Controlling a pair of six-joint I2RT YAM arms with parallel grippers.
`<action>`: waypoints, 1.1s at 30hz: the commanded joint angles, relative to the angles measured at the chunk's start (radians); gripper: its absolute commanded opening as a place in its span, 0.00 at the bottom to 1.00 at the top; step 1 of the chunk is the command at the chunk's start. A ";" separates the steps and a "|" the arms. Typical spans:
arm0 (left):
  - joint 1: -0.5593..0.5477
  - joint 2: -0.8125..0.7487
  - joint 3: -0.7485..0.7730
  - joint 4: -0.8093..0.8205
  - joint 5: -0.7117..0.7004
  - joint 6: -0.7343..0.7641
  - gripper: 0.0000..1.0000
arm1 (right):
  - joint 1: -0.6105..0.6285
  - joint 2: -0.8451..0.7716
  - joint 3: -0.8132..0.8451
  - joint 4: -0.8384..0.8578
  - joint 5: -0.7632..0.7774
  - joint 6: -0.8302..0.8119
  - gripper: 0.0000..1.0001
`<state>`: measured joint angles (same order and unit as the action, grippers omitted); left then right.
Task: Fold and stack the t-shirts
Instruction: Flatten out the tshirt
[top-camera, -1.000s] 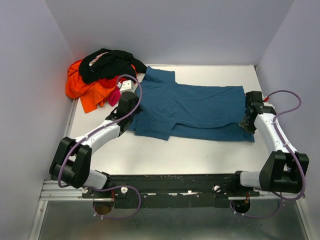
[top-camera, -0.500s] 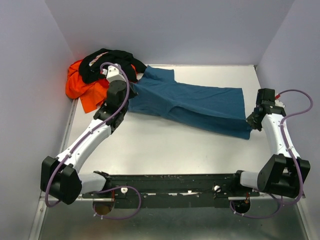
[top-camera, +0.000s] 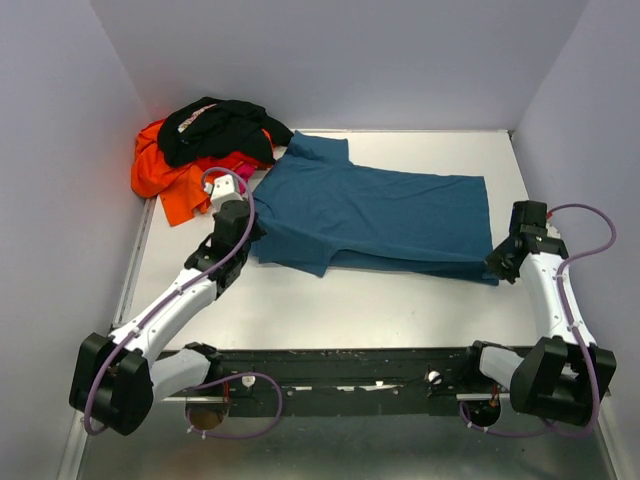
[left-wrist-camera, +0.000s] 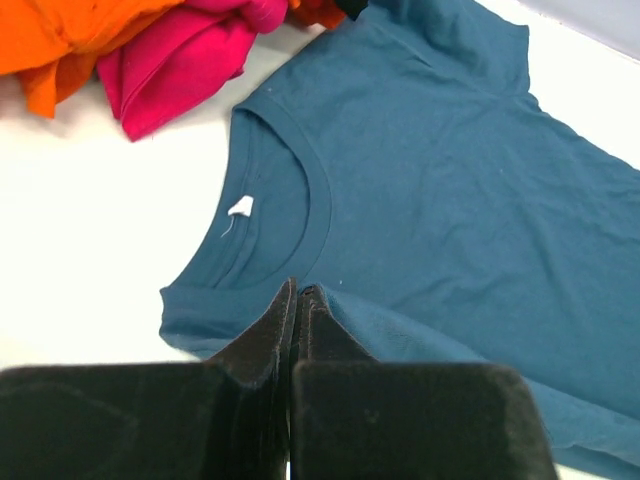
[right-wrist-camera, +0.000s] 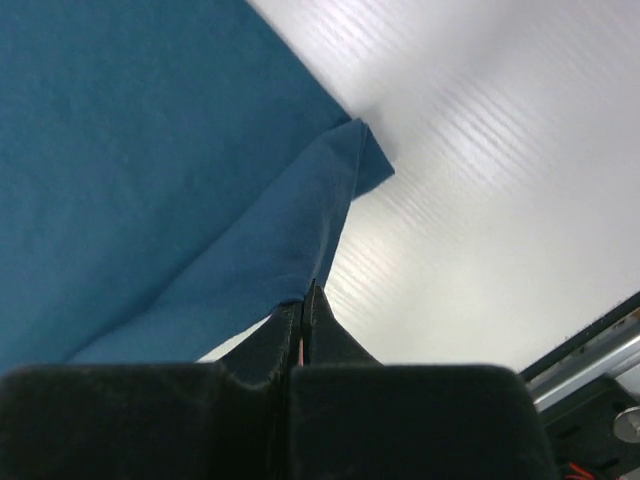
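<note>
The teal-blue t-shirt (top-camera: 370, 210) lies spread across the middle of the table, collar to the left and hem to the right. My left gripper (top-camera: 248, 232) is shut on its near shoulder beside the collar; in the left wrist view, cloth (left-wrist-camera: 450, 180) is pinched at the gripper's tip (left-wrist-camera: 298, 290). My right gripper (top-camera: 497, 262) is shut on the near hem corner, which is folded under (right-wrist-camera: 330, 190); its tip (right-wrist-camera: 310, 290) shows in the right wrist view. The black (top-camera: 215, 128), orange (top-camera: 165, 180) and magenta-pink (top-camera: 243, 170) t-shirts lie in a heap at the far left corner.
Grey walls close the table on the left, back and right. The heap's magenta-pink (left-wrist-camera: 180, 60) and orange (left-wrist-camera: 60, 40) cloth lies just beyond the teal collar. A black rail (top-camera: 350, 365) runs along the near edge between the arm bases.
Both grippers carried the teal shirt toward the far left, then back nearer. It now lies flatter and slightly farther left than a second ago. Both grippers stayed shut on it.
</note>
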<state>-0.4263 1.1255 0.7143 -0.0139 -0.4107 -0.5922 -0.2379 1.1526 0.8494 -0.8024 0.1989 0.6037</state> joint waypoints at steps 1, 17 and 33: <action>0.006 -0.066 -0.058 -0.017 -0.008 -0.046 0.00 | -0.006 -0.065 -0.033 -0.098 -0.018 0.047 0.01; 0.012 0.200 0.066 0.121 -0.099 -0.040 0.00 | -0.006 0.219 0.103 0.069 0.195 0.042 0.61; 0.023 0.342 0.131 0.233 -0.042 0.015 0.00 | -0.008 0.371 0.275 0.101 0.131 0.011 0.61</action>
<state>-0.4141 1.4612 0.8242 0.1696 -0.4660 -0.6060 -0.2379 1.5105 1.0927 -0.6937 0.3641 0.6201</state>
